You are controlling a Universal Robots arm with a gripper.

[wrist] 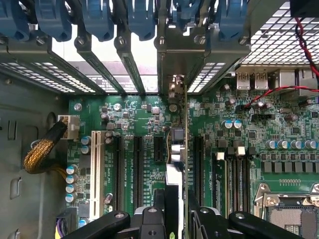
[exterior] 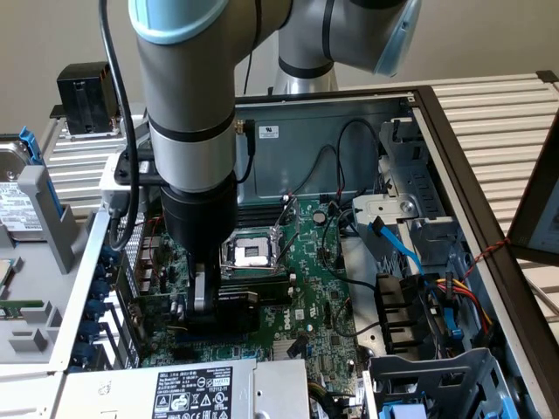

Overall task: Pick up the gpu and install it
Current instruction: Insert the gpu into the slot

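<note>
Wrist view looks down on the gripper (wrist: pixel 175 216) clenched on the card (wrist: pixel 175 149), held edge-on and upright over the motherboard (wrist: pixel 239 124) slots with its bracket at the rear openings, so pickup looks done and seating unfinished.

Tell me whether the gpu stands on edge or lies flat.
On edge. The gripper holds the gpu upright, its thin edge over the motherboard slots.

Glossy green motherboard (wrist: pixel 149 124), perforated bare-metal slot covers (wrist: pixel 99 74), blue plastic clips (wrist: pixel 94 17).
</note>
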